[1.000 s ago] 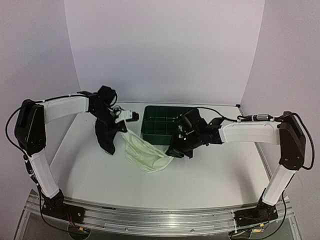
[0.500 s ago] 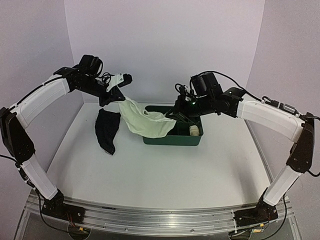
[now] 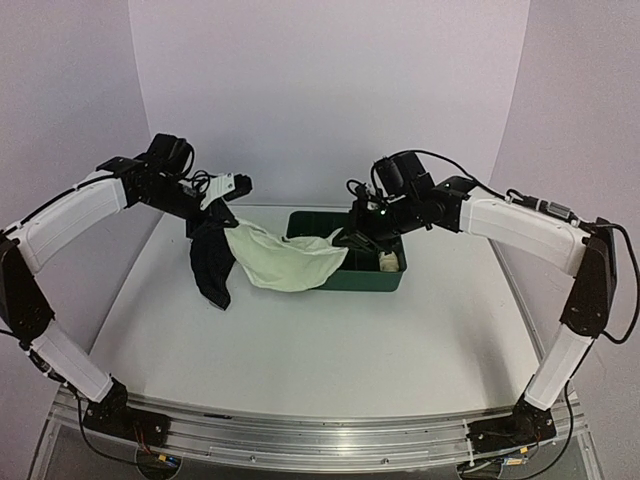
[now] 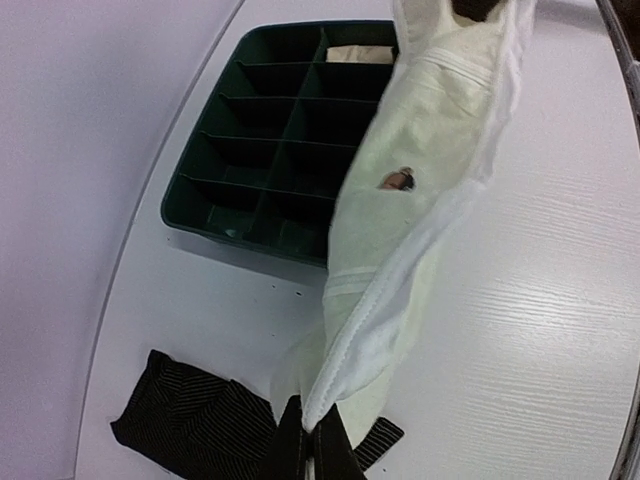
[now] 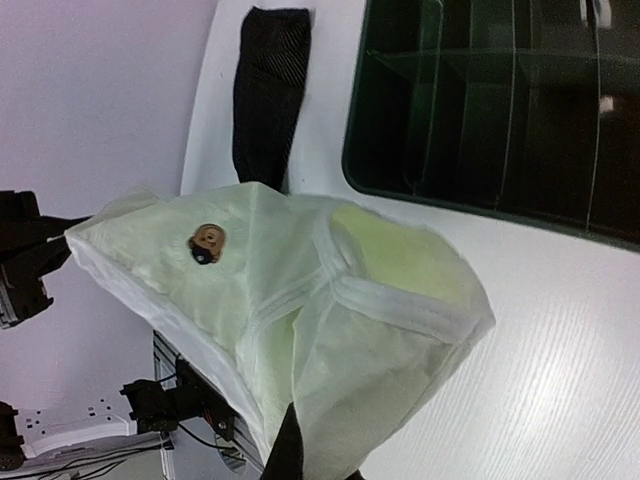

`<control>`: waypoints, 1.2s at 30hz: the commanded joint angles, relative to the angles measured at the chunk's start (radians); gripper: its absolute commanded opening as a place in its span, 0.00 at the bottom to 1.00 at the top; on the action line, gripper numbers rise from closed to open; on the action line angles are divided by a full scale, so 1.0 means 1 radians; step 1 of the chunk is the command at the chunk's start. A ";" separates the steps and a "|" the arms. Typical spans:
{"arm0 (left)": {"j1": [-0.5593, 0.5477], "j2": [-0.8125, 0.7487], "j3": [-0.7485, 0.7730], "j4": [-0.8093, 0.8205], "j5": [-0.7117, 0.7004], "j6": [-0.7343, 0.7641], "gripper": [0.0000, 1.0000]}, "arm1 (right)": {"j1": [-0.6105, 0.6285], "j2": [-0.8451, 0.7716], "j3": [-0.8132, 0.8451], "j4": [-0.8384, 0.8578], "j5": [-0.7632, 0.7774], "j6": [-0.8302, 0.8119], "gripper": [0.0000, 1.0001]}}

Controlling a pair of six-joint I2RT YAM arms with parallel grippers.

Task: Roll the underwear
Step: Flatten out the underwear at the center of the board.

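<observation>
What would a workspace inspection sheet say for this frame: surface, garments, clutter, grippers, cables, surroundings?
surface: white table, no spills seen.
job's things: cream cloth underwear held aloft, stretched between both grippers; black cloth underwear lying on the table at left; small white cloth roll in a tray compartment.
clutter: dark green divided plastic tray at the rear; otherwise nothing seen.
grippers: left gripper and right gripper both shut on the cream cloth underwear.
cables: black cables loop along both arms.
surroundings: plain pale walls; metal rail at the near edge.
</observation>
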 commanded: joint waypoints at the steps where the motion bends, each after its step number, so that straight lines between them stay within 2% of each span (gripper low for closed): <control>1: -0.033 -0.207 -0.287 -0.012 0.076 0.041 0.00 | 0.041 -0.009 -0.156 -0.014 -0.064 0.020 0.00; 7: -0.276 -0.406 -0.736 0.003 0.108 -0.079 0.00 | 0.187 0.100 -0.380 0.042 -0.142 0.014 0.00; 12: -0.351 -0.413 -0.912 0.026 0.082 -0.052 0.00 | 0.240 0.183 -0.439 0.048 -0.139 -0.017 0.00; 14: -0.365 -0.382 -0.921 0.034 0.063 -0.042 0.01 | 0.243 0.196 -0.443 0.046 -0.141 -0.025 0.00; 20: -0.459 -0.241 -0.884 -0.016 0.045 0.010 0.17 | 0.246 0.208 -0.453 0.031 -0.140 -0.037 0.07; 22: -0.500 -0.244 -0.884 -0.022 0.036 0.013 0.25 | 0.247 0.195 -0.459 0.008 -0.125 -0.049 0.14; 25: -0.539 -0.261 -0.878 -0.048 0.041 0.037 0.43 | 0.247 0.170 -0.450 -0.076 -0.063 -0.085 0.32; 27: -0.540 -0.271 -0.857 -0.100 0.076 0.086 0.57 | 0.247 0.160 -0.415 -0.162 -0.006 -0.133 0.37; 28: -0.540 -0.277 -0.843 -0.140 0.095 0.115 0.61 | 0.245 0.158 -0.393 -0.203 0.022 -0.154 0.38; 33: -0.537 -0.303 -0.719 -0.237 0.116 0.173 0.63 | 0.239 0.150 -0.262 -0.394 0.151 -0.215 0.42; 36: -0.470 -0.249 -0.639 -0.209 0.100 0.174 0.52 | 0.241 0.131 -0.193 -0.471 0.217 -0.206 0.37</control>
